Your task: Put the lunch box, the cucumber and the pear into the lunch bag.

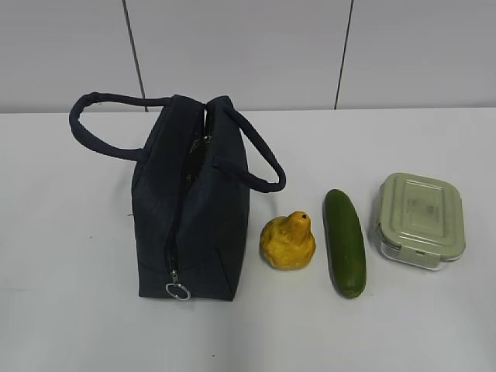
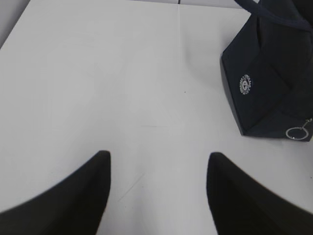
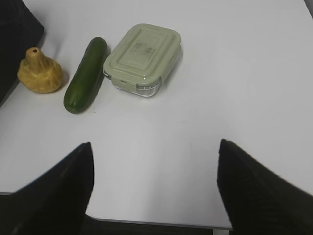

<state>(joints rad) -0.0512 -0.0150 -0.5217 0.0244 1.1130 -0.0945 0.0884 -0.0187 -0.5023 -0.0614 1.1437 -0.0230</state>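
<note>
1. In the exterior view we see the lunch bag (image 1: 194,209) standing upright on the white table (image 1: 70,310), left of centre in the frame, its zipper running along the top and down the near end.
2. The zipper's ring pull (image 1: 177,291) hangs low on the near end of the bag, close to the table; higher up, the zipper gapes slightly at the top.
3. The bag's two loop handles splay apart: one arcs toward the upper left of the frame, the other droops to the right.
4. Just right of the bag sits the pear (image 1: 288,242), near it but apart, its neck pointing up and away.
5. Right of the pear lies the cucumber (image 1: 345,242), lengthwise from far to near, apart from the pear.
6. At the right of the frame rests the lunch box (image 1: 421,220), lid on, close to the cucumber's far end.
7. In the left wrist view, our left gripper (image 2: 159,169) hangs with jaws spread apart, nothing between them, over bare table; the bag with its white round logo (image 2: 245,83) fills the upper right.
8. In the right wrist view, our right gripper (image 3: 155,159) is spread wide and empty, with the pear, cucumber and lunch box in the upper left.
</note>
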